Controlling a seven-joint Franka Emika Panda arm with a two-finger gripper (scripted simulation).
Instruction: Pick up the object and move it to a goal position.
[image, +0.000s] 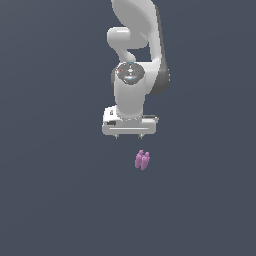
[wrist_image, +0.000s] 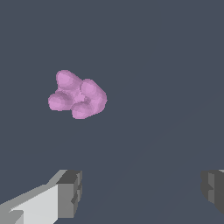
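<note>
**Gripper above the object, not yet aligned, nothing held**

- Gripper (image: 129, 136) has its fingers spread wide. Wrist view shows the two grey fingertips (wrist_image: 70, 192) far apart with only bare floor between them. Released, carrying nothing.
- The object (image: 142, 159) is a small pink-purple cluster of stubby lobes joined at the middle. Wrist view shows about four lobes (wrist_image: 77, 96) seen from overhead. It looks to be resting on the dark grey floor (image: 50, 210); no shadow or contact line visible, so I can't confirm that from the renders.
- No bench, tray or edges in view. The floor is a flat uniform surface, so the only reference is the arm: the object sits just below the gripper in the exterior view and a little toward the exterior view's right of the hand's centre.
- In the wrist view the object is well clear of the gap between the fingertips, not between them. So the hand is offset, not centred.
- Arm points straight down with the hand level. My read: this is a pre-grasp hover, with the wide opening there to give clearance around the lobes on the way down.
- Next, as I judge it: shift sideways to centre over the cluster, then descend. The object is narrower than the opening, so fit is fine.
- Risk: uneven lobes may twist on closing.
- No goal marker visible in either view.
</note>
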